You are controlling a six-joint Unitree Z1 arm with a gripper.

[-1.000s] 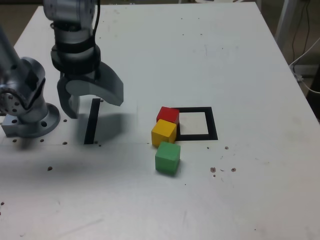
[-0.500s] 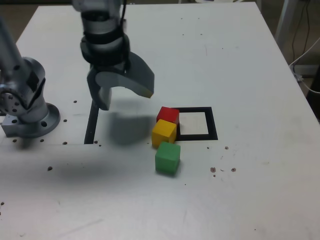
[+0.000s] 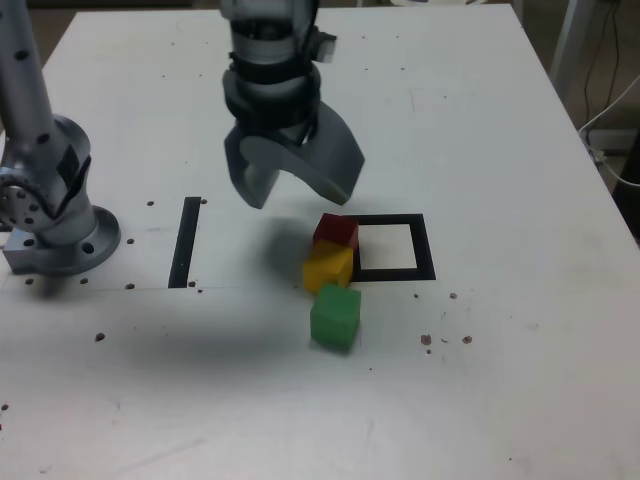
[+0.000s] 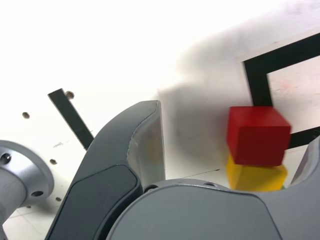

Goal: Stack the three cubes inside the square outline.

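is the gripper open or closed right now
Open: in the exterior view, the gripper's two jaws stand apart above the table, with nothing between them.

The gripper (image 3: 308,195) is now farther toward the exterior view's right, close to the cubes, and its shadow (image 3: 290,250) now darkens the red cube (image 3: 336,230) and yellow cube (image 3: 328,266).

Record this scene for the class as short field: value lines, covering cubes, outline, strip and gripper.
Cubes: red, yellow, green
Arrangement: uneven row, unstacked
Square outline: black border, pale centre, no cube inside
Black strip: exterior view's left of the cubes
Gripper: open, holding nothing, above the table
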